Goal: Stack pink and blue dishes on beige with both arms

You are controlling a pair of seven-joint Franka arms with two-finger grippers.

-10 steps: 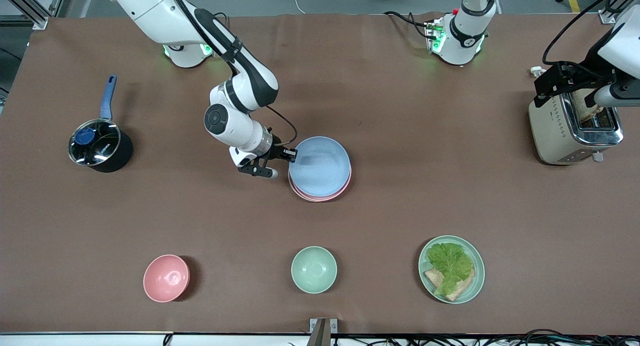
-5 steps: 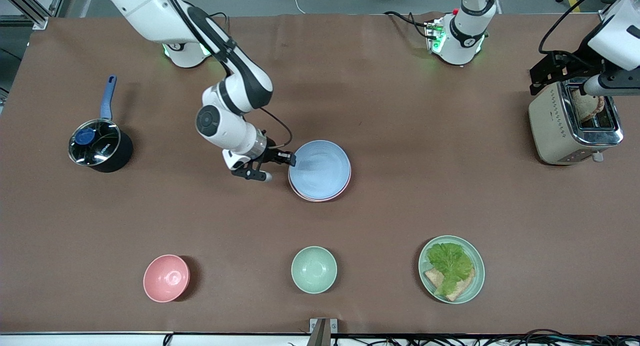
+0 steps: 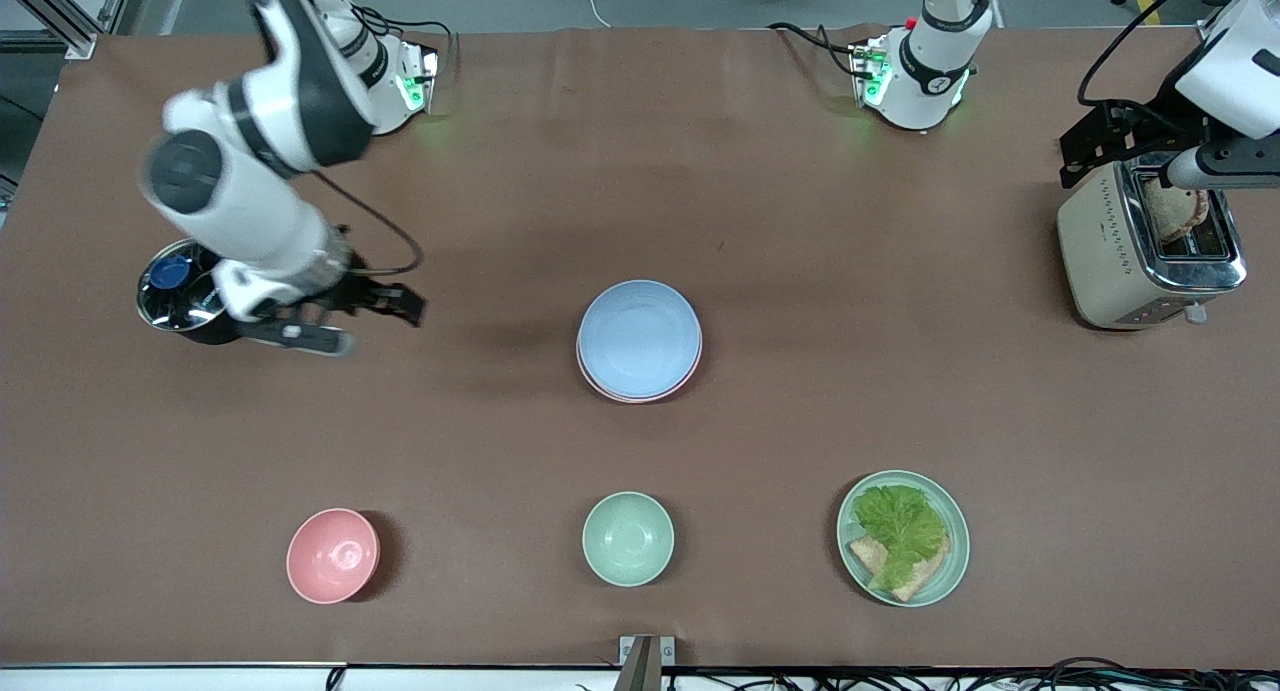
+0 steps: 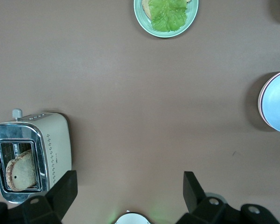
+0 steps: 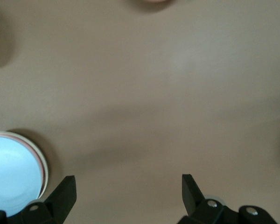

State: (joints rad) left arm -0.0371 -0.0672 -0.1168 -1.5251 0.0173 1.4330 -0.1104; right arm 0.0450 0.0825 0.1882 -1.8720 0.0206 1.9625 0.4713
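Note:
The light blue plate (image 3: 640, 333) lies on top of a stack in the middle of the table. The pink plate (image 3: 640, 395) shows only as a rim under it. The beige plate is almost wholly hidden below them; a pale outer edge (image 5: 46, 164) shows in the right wrist view. My right gripper (image 3: 360, 323) is open and empty, in the air over bare table beside the pot, well away from the stack. My left gripper (image 4: 129, 186) is open and empty, held high over the toaster.
A black pot with a glass lid (image 3: 185, 301) sits at the right arm's end. Near the front camera stand a pink bowl (image 3: 333, 556), a mint bowl (image 3: 628, 538) and a mint plate (image 3: 950, 571) with lettuce and bread. A toaster (image 3: 1110, 261) holds bread.
My right gripper has drawn back from the blue plate's rim and swung toward the pot. The blue plate rests on the stack. The left arm has barely moved.

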